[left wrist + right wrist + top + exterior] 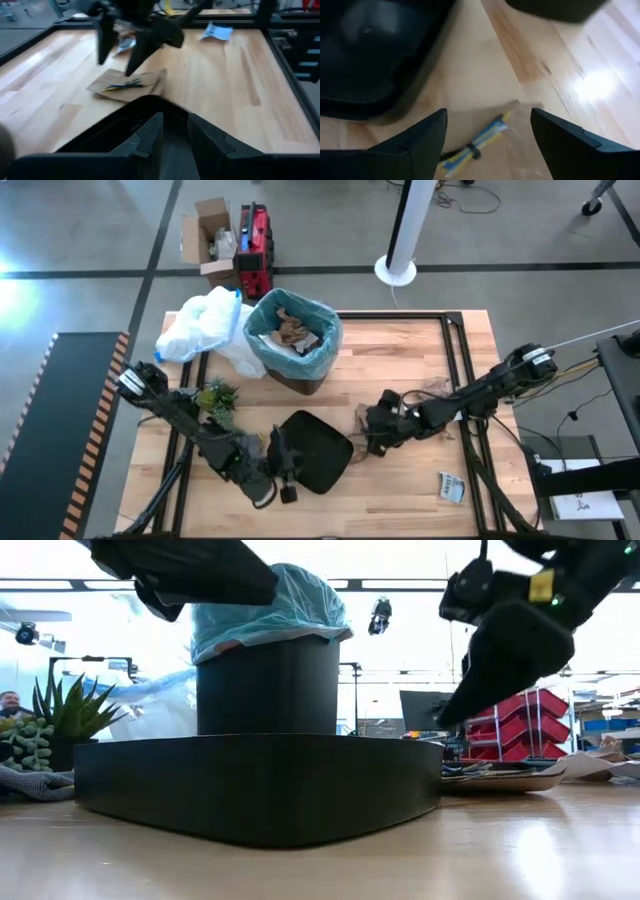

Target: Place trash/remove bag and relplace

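Note:
A black bin (292, 345) lined with the light-blue bag (325, 330) stands at the table's far side, with crumpled brown paper trash (290, 330) inside. A black open tray lies on the table near the front. My left gripper (282, 472) hovers above the tray's near left edge, its fingers (150, 137) a narrow gap apart with nothing between them. My right gripper (489, 112) stands wide open just above a flat brown paper piece (485, 125) bearing a blue-and-yellow strip (475, 145), right of the tray.
A white plastic bag (205, 325) lies left of the bin and a small green plant (215, 395) in front of it. A printed packet (452, 487) lies near the front right edge. Bare wood shows to the right of the brown paper.

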